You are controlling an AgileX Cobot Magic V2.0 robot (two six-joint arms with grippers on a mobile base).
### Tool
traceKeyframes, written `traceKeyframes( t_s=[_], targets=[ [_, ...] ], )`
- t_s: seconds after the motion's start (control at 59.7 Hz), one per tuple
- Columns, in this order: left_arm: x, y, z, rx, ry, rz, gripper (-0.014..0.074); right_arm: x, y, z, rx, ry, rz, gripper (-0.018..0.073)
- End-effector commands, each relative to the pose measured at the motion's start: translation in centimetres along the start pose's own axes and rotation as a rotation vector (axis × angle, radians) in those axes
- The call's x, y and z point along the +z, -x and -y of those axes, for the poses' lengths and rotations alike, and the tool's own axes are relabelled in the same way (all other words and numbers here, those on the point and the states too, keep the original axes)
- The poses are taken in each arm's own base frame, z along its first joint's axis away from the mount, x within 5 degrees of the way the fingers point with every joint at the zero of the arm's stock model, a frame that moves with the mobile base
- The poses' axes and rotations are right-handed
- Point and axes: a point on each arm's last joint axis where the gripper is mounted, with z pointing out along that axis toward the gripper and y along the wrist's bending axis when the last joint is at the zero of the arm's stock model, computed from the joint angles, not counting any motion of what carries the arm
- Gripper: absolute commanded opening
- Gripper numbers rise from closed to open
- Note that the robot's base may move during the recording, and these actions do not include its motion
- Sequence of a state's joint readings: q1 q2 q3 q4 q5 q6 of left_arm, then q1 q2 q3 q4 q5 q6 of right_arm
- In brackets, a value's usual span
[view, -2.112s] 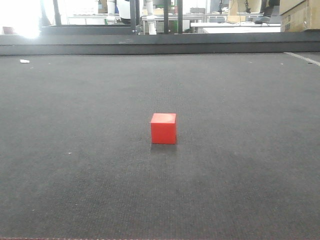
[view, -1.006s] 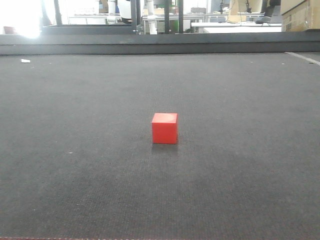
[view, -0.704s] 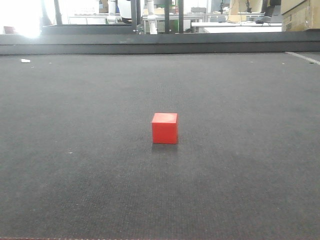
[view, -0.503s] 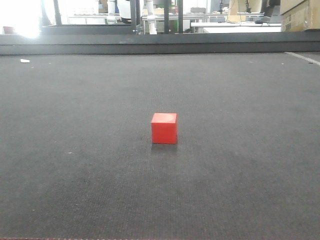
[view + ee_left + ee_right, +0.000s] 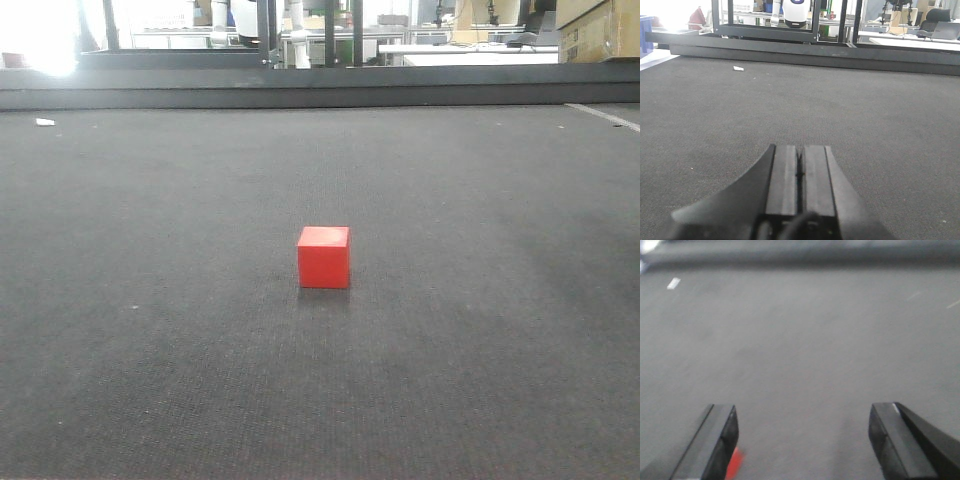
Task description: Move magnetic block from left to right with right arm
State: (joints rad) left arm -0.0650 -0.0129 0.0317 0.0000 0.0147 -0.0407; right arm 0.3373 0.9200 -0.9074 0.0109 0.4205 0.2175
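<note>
The magnetic block (image 5: 323,257), a small red-orange cube, sits alone on the dark mat (image 5: 150,300) near the middle of the front view. No gripper shows in that view. In the right wrist view my right gripper (image 5: 802,415) is open wide, high over the mat. A blurred red sliver of the block (image 5: 735,464) shows just inside its left finger (image 5: 720,440) at the bottom edge. Most of the block is hidden there. In the left wrist view my left gripper (image 5: 800,148) is shut on nothing, its pads pressed together above bare mat.
A raised dark ledge (image 5: 320,95) bounds the mat's far edge, with frames and benches behind it. A small white scrap (image 5: 45,122) lies at the far left of the mat. A cardboard box (image 5: 598,30) stands beyond the far right corner.
The whole front view has shifted a few pixels to the left, block and background together. The block stays resting on the mat.
</note>
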Motion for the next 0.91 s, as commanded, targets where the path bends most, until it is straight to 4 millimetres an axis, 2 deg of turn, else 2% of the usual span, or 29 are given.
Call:
traceKeyframes(
  t_s=[0.0,0.117,0.251,0.486,0.738,0.888],
  targets=[
    [-0.1,0.6,0.0,-0.007,-0.004,0.097,-0.0116,1.5,1.9,-2.4,0.023,0.082,-0.011,0.0636],
    [-0.1,0.6,0.0,-0.007,-0.004,0.097,-0.0116,4.5,2.1,-5.3,0.053,0.115,-0.182,0.0636],
    [-0.1,0.6,0.0,-0.007,-0.004,0.097,-0.0116,7.5,2.1,-8.2,0.08,0.076,-0.346,0.0636],
    [-0.1,0.6,0.0,-0.007,-0.004,0.097,-0.0116,13.1,-0.5,-11.8,0.122,-0.052,-0.553,0.0636],
    [-0.1,0.6,0.0,-0.007,-0.004,0.097,-0.0116,18.3,-4.2,-12.8,0.132,-0.16,-0.67,0.0636],
    [-0.1,0.6,0.0,-0.007,-0.004,0.097,-0.0116,20.4,-5.6,-12.9,0.101,-0.209,-0.707,0.0636]
  ],
)
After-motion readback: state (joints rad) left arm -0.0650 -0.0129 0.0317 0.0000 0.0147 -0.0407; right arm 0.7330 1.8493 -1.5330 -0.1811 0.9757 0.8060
